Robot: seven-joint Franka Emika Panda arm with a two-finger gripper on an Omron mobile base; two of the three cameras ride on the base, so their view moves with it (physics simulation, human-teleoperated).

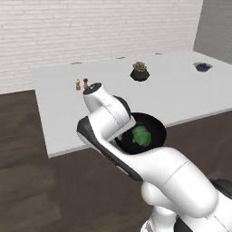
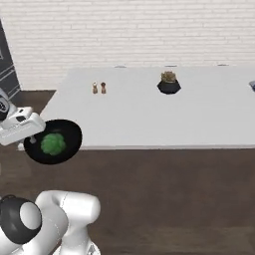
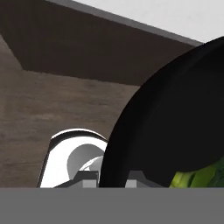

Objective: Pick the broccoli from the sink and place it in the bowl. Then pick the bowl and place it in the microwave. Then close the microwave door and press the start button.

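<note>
Off the tabletop (image 2: 149,124), over the floor: we carry the loaded bowl (image 2: 69,142).
The broccoli (image 2: 53,143) already sits in the bowl, which hangs at nine o'clock in the right base view, our jaws clamped tight on its rim; microwave, door and start button remain.

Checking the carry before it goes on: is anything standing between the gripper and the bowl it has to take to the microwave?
Nothing: the gripper is shut on the bowl rim, broccoli inside, held off the white counter edge.
</note>
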